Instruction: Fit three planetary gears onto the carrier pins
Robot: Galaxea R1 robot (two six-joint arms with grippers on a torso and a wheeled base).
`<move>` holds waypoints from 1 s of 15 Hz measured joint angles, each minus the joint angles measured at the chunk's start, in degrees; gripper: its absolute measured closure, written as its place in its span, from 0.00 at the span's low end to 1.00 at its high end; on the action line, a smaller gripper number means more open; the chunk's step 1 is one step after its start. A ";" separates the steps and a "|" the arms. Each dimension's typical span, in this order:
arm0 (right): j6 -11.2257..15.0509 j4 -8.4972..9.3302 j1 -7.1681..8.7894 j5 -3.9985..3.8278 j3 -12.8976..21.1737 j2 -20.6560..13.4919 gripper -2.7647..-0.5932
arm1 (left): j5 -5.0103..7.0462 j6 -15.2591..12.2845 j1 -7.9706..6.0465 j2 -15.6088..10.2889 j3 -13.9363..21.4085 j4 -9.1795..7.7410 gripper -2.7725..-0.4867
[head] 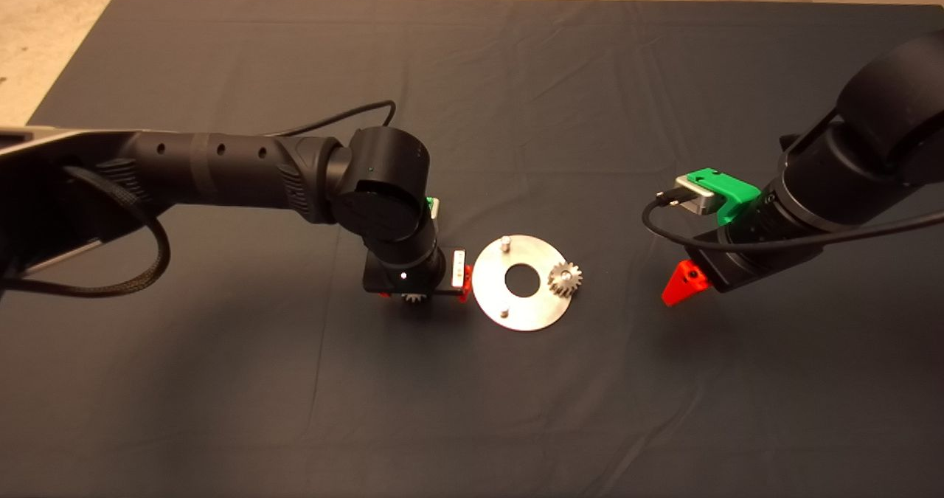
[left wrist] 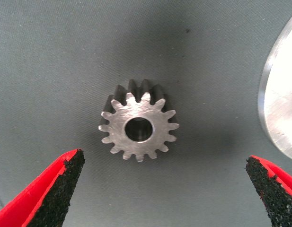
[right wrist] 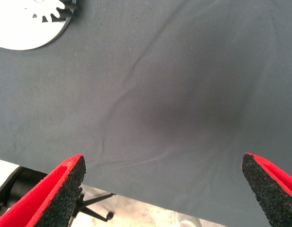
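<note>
Left gripper [head: 422,296] down over the mat [head: 472,77], just left of the disc [head: 516,310] — fingers [left wrist: 51,194] spread wide, a loose gear [left wrist: 138,124] lying flat on the mat between them, untouched. One gear [head: 566,278] already seated on the disc's right-hand pin. Two bare pins — one at the far edge [head: 505,243], one at the near edge [head: 504,310]. Right gripper [right wrist: 162,194] off to the right of the disc, well apart, fingers [head: 682,282] apart and holding nothing. Third gear not seen.

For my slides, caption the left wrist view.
Open left tool above a loose gear flat on the mat, beside the disc's edge.
</note>
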 joint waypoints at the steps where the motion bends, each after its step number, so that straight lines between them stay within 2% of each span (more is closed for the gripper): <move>1: 0.28 0.06 0.00 0.00 0.00 0.00 0.14 | 0.00 0.73 0.00 -0.01 -0.41 0.01 0.13; 5: 0.89 0.15 0.00 0.00 0.16 0.00 0.14 | 0.00 3.28 1.02 -0.02 -3.56 0.63 0.13; 7: 1.05 0.17 -0.01 -0.01 0.49 0.00 0.14 | 0.00 4.37 1.10 -0.02 -5.17 0.65 0.13; 15: 1.07 0.17 0.00 0.00 0.77 0.00 0.14 | 0.00 5.45 1.10 -0.02 -7.80 0.74 0.13</move>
